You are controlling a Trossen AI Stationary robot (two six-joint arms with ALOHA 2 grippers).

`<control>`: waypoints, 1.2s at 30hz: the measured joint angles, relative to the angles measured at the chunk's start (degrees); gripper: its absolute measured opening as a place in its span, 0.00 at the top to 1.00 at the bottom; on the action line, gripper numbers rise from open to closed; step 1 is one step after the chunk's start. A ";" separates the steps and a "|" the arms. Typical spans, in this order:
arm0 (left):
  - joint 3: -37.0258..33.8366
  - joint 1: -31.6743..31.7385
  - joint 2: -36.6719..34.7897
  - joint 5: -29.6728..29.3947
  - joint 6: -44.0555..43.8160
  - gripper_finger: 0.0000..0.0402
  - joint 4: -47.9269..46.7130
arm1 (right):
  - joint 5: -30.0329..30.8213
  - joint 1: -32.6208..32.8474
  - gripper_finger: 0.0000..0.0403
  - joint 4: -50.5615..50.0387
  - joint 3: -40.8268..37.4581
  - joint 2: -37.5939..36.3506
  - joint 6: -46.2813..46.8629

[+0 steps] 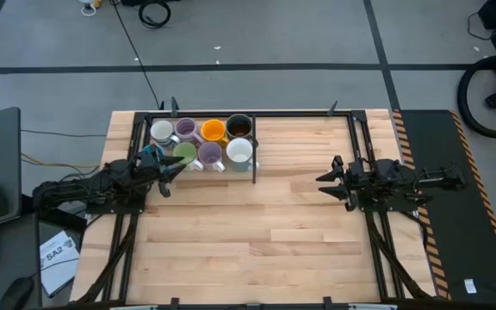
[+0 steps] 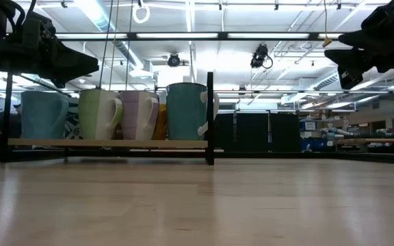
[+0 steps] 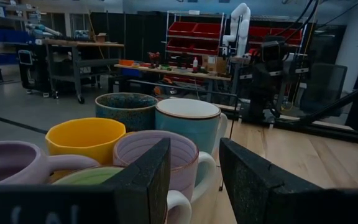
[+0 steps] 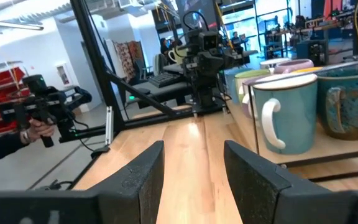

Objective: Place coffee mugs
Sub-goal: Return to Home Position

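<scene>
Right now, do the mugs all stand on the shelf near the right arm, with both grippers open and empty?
Not quite: the high view shows the shelf with the mugs near the left arm, beside the left gripper and apart from the right gripper. Both grippers are indeed open and empty.

Mugs: two rows of four, on the shelf.
Shelf: back left of the desk.
My left fingers: over the shelf's near-left corner.
My right fingers: right side of the desk, well apart from the mugs.
</scene>
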 joint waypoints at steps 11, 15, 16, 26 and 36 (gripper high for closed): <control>-0.02 0.00 -0.02 0.00 -0.02 0.64 -0.04 | 2.70 -0.87 0.57 -2.66 0.00 0.04 -2.47; -0.04 0.00 0.00 -0.02 -0.02 0.64 -0.07 | 3.08 -0.87 0.57 -2.60 0.00 0.08 -2.54; -0.04 0.00 0.00 -0.02 -0.02 0.64 -0.09 | 3.06 -0.87 0.57 -2.60 0.00 0.07 -2.46; -0.04 0.00 0.00 -0.02 -0.02 0.64 -0.11 | 2.99 -0.84 0.57 -2.60 0.00 0.07 -0.61; -0.09 -0.02 0.00 -0.07 -0.02 0.64 1.60 | 2.82 -0.84 0.57 -2.58 0.00 0.07 -0.63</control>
